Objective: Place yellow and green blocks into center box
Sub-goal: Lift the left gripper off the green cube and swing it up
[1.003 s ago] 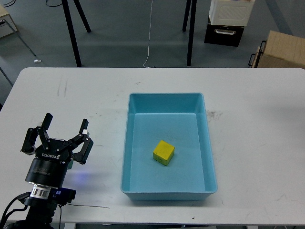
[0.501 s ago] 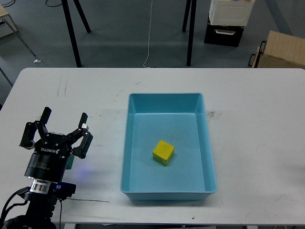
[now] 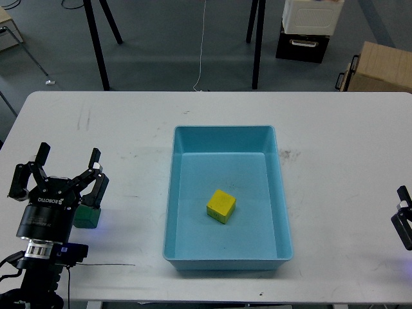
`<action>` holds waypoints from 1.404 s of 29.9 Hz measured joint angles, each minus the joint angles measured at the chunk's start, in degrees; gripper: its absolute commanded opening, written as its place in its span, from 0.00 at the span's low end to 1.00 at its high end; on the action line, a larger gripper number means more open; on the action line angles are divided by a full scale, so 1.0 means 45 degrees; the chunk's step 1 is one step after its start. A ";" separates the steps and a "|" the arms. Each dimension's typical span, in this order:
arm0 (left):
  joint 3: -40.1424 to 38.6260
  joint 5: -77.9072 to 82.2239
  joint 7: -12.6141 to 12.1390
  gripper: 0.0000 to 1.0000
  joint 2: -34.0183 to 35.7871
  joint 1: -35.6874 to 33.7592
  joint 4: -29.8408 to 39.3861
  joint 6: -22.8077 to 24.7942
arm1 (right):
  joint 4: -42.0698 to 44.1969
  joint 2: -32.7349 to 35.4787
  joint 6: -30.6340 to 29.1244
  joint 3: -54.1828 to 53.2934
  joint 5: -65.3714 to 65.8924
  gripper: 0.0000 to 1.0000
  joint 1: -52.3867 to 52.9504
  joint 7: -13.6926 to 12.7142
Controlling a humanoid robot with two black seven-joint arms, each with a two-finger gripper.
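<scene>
White table; blue box at centre holds yellow block. Green block lower left, beside my left gripper, fingers wide. Right gripper at right edge, state unclear. Next: grasp green.

Materials & finish, tabletop scene

Box: smooth teal plastic, slight sheen. Yellow block: matt, smooth faces. Table: matt white laminate w/ dark scuffs at 10 o'clock. Left gripper: matt black plastic/metal, ribbed silver collar. Green block: matt.
</scene>
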State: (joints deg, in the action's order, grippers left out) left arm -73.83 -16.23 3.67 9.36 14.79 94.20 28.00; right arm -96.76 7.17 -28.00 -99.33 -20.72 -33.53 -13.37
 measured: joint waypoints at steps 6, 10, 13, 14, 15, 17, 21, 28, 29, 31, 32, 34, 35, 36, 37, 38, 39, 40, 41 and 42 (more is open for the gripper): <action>-0.1783 0.0022 -0.2061 1.00 0.1445 -0.1668 -0.1643 0.0000 | 0.0024 0.0520 0.0000 -0.0059 0.0535 1.00 -0.0389 0.0007; -0.2521 -0.0119 -0.2707 1.00 0.2534 -0.3463 -0.2626 0.0000 | -0.0003 0.0679 0.0000 -0.0139 0.0561 1.00 -0.0455 0.0023; -0.2726 -0.0017 -0.2781 1.00 0.4765 -0.4371 -0.2742 0.0000 | -0.0014 0.0680 0.0000 -0.0148 0.0562 1.00 -0.0452 0.0035; -0.2662 0.0059 -0.2812 1.00 0.5663 -0.4689 -0.2753 0.0000 | -0.0019 0.0654 0.0000 -0.0148 0.0562 1.00 -0.0438 0.0037; -0.2491 0.0162 -0.2847 1.00 0.6472 -0.4977 -0.2760 0.0000 | -0.0022 0.0621 0.0000 -0.0146 0.0562 1.00 -0.0426 0.0038; -0.1888 0.0588 -0.2908 1.00 0.8229 -0.5753 -0.2796 0.0000 | -0.0034 0.0579 0.0000 -0.0141 0.0562 1.00 -0.0396 0.0040; -0.0222 0.2366 -0.2920 1.00 1.0290 -0.7843 -0.2859 0.0001 | -0.0076 0.0558 0.0000 -0.0136 0.0558 1.00 -0.0332 0.0051; 0.5512 0.6985 -0.2906 1.00 0.9975 -1.3637 -0.2787 0.0006 | -0.0327 0.0401 0.0000 -0.0138 0.0522 1.00 -0.0270 0.0079; 0.6719 0.7465 -0.2910 1.00 0.9788 -1.4645 -0.2791 0.0009 | -0.0327 0.0391 0.0000 -0.0136 0.0522 1.00 -0.0243 0.0079; 0.9237 0.8359 -0.2951 1.00 0.9528 -1.6575 -0.2808 0.0009 | -0.0327 0.0384 0.0000 -0.0074 0.0525 1.00 -0.0203 0.0073; 1.0613 0.8899 -0.2984 1.00 0.9371 -1.7596 -0.2802 0.0009 | -0.0319 0.0382 0.0000 -0.0025 0.0530 1.00 -0.0192 0.0068; 1.3084 1.0070 -0.3026 1.00 0.8901 -1.9377 -0.2776 0.0006 | -0.0305 0.0379 0.0000 0.0047 0.0538 1.00 -0.0176 0.0063; 1.4233 1.0698 -0.3032 1.00 0.8633 -2.0188 -0.2750 0.0006 | -0.0298 0.0375 0.0000 0.0072 0.0540 1.00 -0.0156 0.0061; 1.5254 1.1275 -0.3033 1.00 0.8412 -2.0879 -0.2719 0.0005 | -0.0289 0.0370 0.0000 0.0087 0.0540 1.00 -0.0139 0.0062; 1.6031 1.1728 -0.3032 1.00 0.8257 -2.1389 -0.2671 0.0002 | -0.0281 0.0365 0.0000 0.0102 0.0541 1.00 -0.0106 0.0061; 1.6806 1.2176 -0.3033 1.00 0.8128 -2.1840 -0.2596 0.0002 | -0.0276 0.0362 0.0000 0.0130 0.0544 1.00 -0.0057 0.0062; 1.7484 1.2582 -0.3040 1.00 0.8030 -2.2172 -0.2517 -0.0001 | -0.0260 0.0361 0.0000 0.0195 0.0551 1.00 -0.0016 0.0062; 1.7973 1.2917 -0.3052 1.00 0.7946 -2.2360 -0.2452 -0.0001 | -0.0246 0.0361 0.0000 0.0258 0.0556 1.00 0.0015 0.0063; 1.8481 1.3358 -0.3080 1.00 0.7856 -2.2497 -0.2382 -0.0001 | -0.0233 0.0360 0.0000 0.0309 0.0559 1.00 0.0045 0.0068; 1.8962 1.3872 -0.3131 1.00 0.7783 -2.2573 -0.2303 -0.0001 | -0.0225 0.0360 0.0000 0.0347 0.0561 1.00 0.0070 0.0073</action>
State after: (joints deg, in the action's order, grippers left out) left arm 11.50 46.19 -10.42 44.39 -86.79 83.84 28.00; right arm -97.77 8.79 -28.00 -97.77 -18.20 -33.22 -13.04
